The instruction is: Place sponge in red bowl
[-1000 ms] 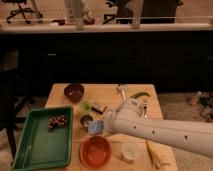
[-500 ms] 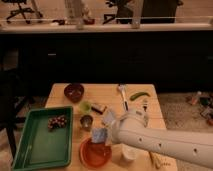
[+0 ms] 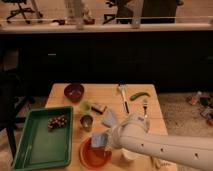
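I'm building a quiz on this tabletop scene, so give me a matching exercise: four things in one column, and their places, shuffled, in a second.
Things:
1. sponge
2. red bowl
3. green tray
4. maroon bowl

Places:
A. far left part of the table
B. near edge of the table, just right of the tray
C. held in the shut gripper, above the red bowl
D. left side of the table, with a dark cluster lying in it

Pairs: 1-C, 2-B, 3-D, 4-A
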`<state>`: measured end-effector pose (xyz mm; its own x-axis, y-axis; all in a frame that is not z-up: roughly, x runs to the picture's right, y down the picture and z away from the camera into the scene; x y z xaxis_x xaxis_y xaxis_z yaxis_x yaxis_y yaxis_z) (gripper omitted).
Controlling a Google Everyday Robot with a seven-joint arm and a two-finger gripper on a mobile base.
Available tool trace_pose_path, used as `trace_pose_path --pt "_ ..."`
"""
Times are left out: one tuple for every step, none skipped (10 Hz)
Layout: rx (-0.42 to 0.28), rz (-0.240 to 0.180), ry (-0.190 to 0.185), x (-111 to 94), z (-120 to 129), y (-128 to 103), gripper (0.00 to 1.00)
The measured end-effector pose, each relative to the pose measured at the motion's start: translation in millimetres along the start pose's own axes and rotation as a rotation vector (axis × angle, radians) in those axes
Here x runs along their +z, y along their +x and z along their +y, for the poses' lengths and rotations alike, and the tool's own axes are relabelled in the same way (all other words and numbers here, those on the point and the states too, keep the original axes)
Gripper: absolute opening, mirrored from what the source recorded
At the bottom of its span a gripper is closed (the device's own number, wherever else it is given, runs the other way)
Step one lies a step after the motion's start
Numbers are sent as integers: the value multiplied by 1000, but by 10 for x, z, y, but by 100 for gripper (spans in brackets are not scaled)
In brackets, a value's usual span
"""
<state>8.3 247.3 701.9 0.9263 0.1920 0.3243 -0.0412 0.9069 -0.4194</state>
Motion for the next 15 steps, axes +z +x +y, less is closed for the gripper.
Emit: trace_pose_path --pt "0 -8 -6 4 49 -26 0" --pt "-1 -14 -11 15 102 -50 0" --pt "-3 -18 -13 24 134 -74 0" --pt "-8 -23 -17 39 187 -116 0" --pt "-16 -27 -19 50 220 -155 0" --pt "-19 -30 -20 59 240 -173 0" --pt "-22 -33 -22 70 260 -183 0" --pt "-21 -38 -23 81 279 -180 0" --pt "-17 -44 -23 88 296 -151 0" --pt "-10 -51 -22 90 307 -110 0" --pt "-10 -53 -24 93 312 -124 2" --pt "-13 -53 -24 96 310 -130 9" --pt "-13 -53 -24 96 310 -129 17" --pt "-12 -53 -23 94 309 -124 29" --pt "-13 -53 -24 96 310 -129 39"
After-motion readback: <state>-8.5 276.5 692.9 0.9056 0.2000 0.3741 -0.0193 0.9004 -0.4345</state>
